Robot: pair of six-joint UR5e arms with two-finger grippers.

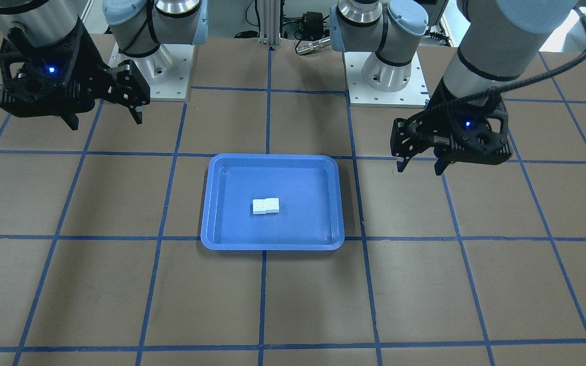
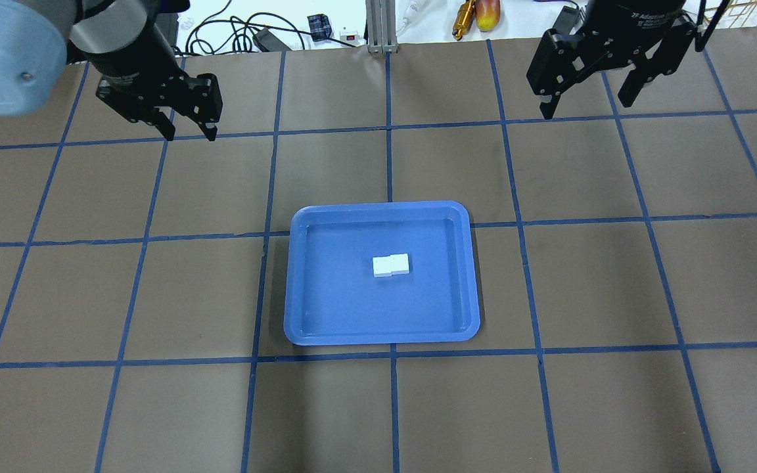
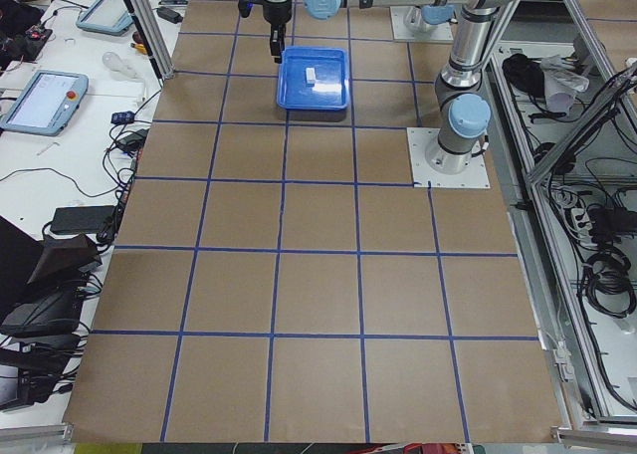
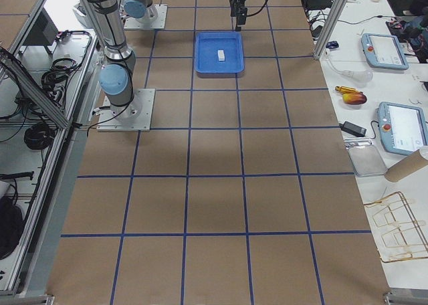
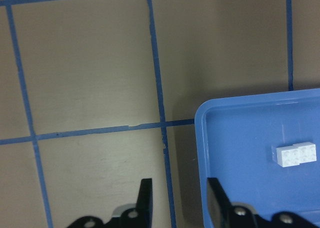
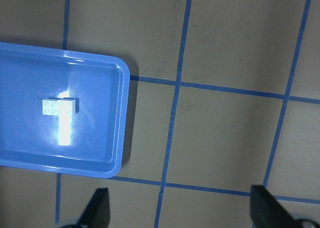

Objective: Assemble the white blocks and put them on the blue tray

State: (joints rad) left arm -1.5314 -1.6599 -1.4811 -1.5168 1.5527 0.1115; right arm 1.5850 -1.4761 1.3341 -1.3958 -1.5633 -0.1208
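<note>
- Front-facing view: both arms are cut off by the top edge. The left gripper [image 1: 419,165], at middle right, hangs with its jaws partly apart and empty. The right gripper [image 1: 106,121], at upper left, is spread wider and also holds nothing. The white blocks [image 1: 266,206], joined into one short bar, lie near the middle of the blue tray [image 1: 272,158], touching neither gripper.
- Overhead view: the left arm's elbow fills the upper left corner, blurred. The right gripper's body is clipped at the top right. Both sets of jaws are apart, the right wider than the left, over bare table well beyond the tray. The bar sits slightly right of the tray's centre.
- Left side view: the tray and bar are small near the top centre. The gripper beside them is too small for the jaws to be judged.
- Right side view: much the same, and the jaws cannot be told.
- Left wrist view: only the fingertips [image 5: 145,198] show, at the bottom edge, parted and empty. The tray is cut off at lower right, with the bar inside it.
- Right wrist view: the fingertips [image 6: 98,207] are blurred and far apart at the bottom, gripping nothing. The tray is cut off at the left, and glare lies beside the bar.
</note>
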